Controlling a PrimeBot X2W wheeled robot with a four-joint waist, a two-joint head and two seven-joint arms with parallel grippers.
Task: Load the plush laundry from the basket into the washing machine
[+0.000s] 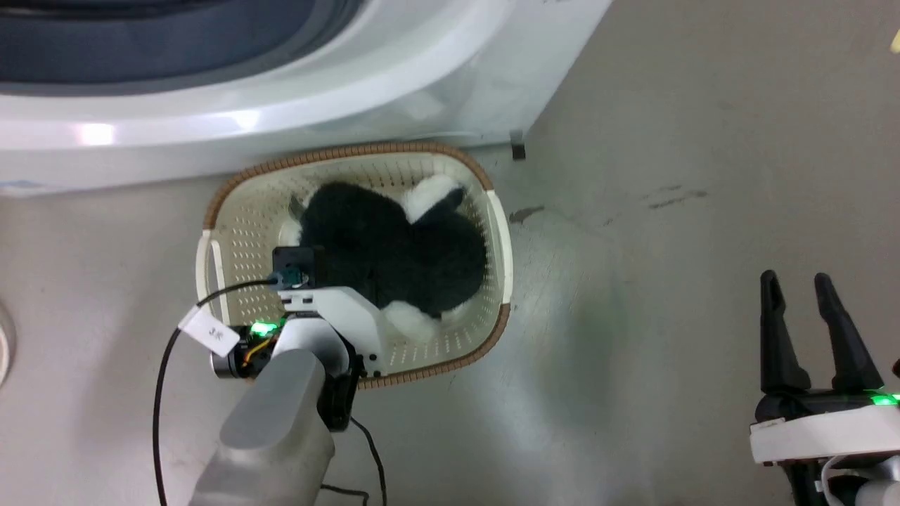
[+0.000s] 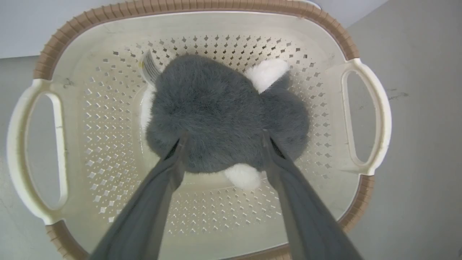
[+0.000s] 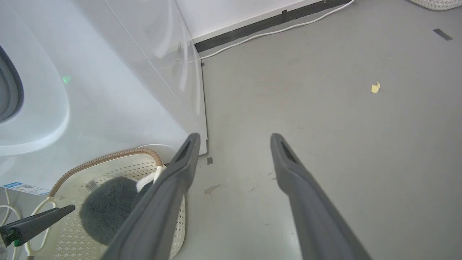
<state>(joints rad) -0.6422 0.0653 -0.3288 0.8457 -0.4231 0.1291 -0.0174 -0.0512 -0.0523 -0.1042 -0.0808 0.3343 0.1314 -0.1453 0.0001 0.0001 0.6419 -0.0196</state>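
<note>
Your left pincer (image 2: 223,139) stands apart, above the fluffy black-and-white plush toy (image 2: 216,108) in the cream perforated plastic basket (image 2: 195,5) before the big white front-loading washing machine (image 1: 281,105). You're not yet at the grasp: lower first, close deep into the fur, then lift. Your right pincer (image 1: 796,281) hangs apart, idle.

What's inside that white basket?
A fluffy black-and-white plush toy, with the left end effector open above it. The basket floor beneath the toy is hidden.

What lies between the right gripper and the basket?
Only bare grey floor, as the head view shows; the right gripper stands well clear of the basket.
</note>
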